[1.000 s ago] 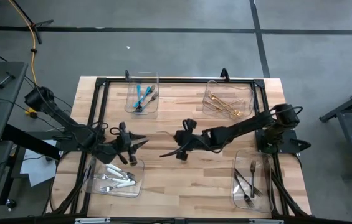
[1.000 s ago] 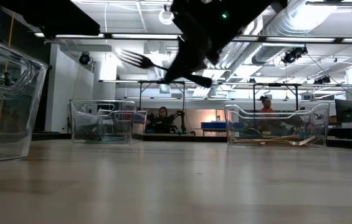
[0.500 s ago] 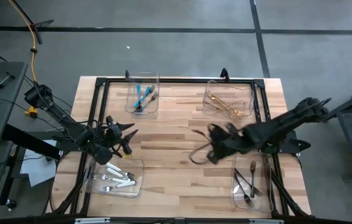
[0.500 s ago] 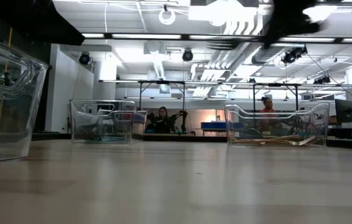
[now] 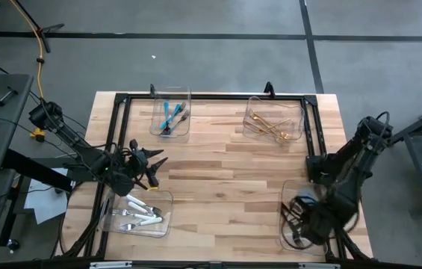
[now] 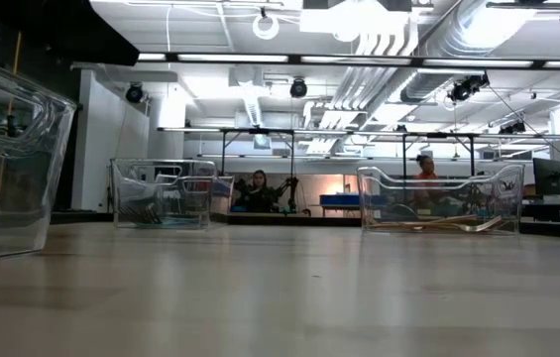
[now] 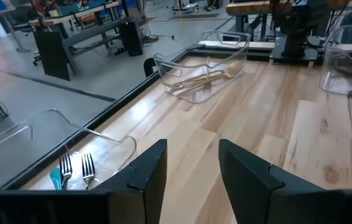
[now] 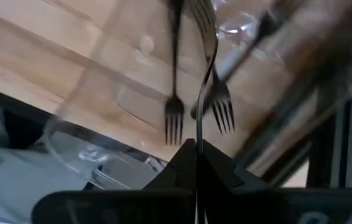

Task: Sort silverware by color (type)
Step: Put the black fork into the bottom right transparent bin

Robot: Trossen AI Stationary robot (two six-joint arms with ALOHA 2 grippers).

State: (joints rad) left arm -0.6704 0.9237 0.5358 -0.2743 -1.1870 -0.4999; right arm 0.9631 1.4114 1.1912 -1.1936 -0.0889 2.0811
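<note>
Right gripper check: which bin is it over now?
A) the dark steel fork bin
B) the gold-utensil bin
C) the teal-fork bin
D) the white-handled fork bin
A: the right gripper, shut on a dark steel fork, hangs over the clear bin at the table's near right corner, where other dark forks lie.

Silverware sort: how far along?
Nearly done. Teal forks, gold pieces, white-handled pieces and dark forks each lie in a separate bin. The right hand, shut on a dark fork, is over the dark bin. The left hand is open, empty. No silverware lies loose on the table.
</note>
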